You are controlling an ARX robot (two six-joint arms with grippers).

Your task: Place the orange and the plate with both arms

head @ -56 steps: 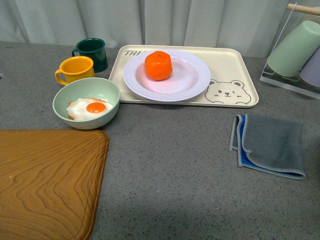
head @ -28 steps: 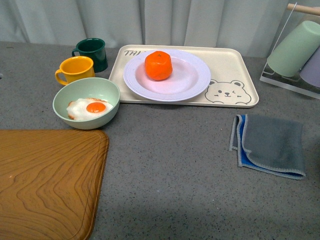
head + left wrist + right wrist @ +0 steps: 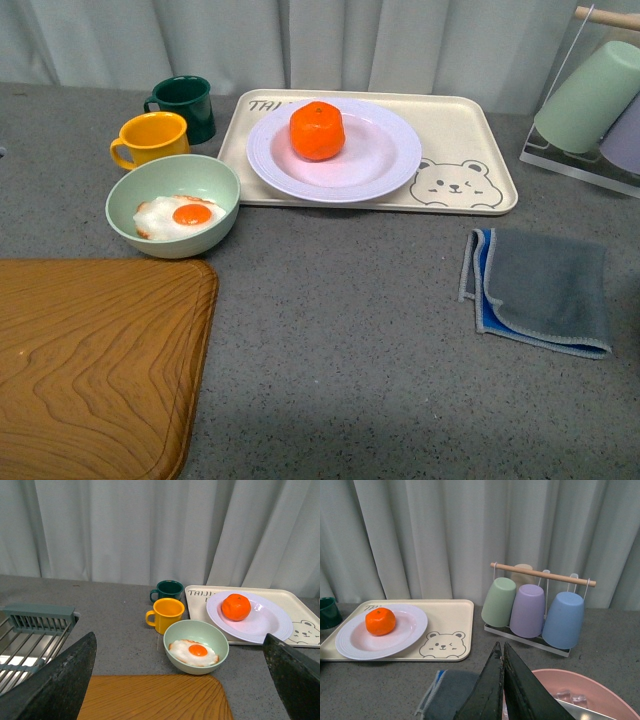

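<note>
The orange [image 3: 317,131] sits on the plate [image 3: 385,165], itself on the bear tray [image 3: 470,125]. My left gripper [image 3: 180,680] is spread wide, my right gripper [image 3: 502,690] pressed together — 2 arms back, so approach slowly, 1 per item.

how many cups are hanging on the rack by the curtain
4: a green cup, a purple cup and a blue cup in front, plus a beige cup mostly hidden behind them.

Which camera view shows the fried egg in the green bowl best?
The front view shows the fried egg best: it looks down into the green bowl, with white and yolk fully visible. The left wrist view shows it too, but from a lower angle. The right wrist view does not show it.
</note>
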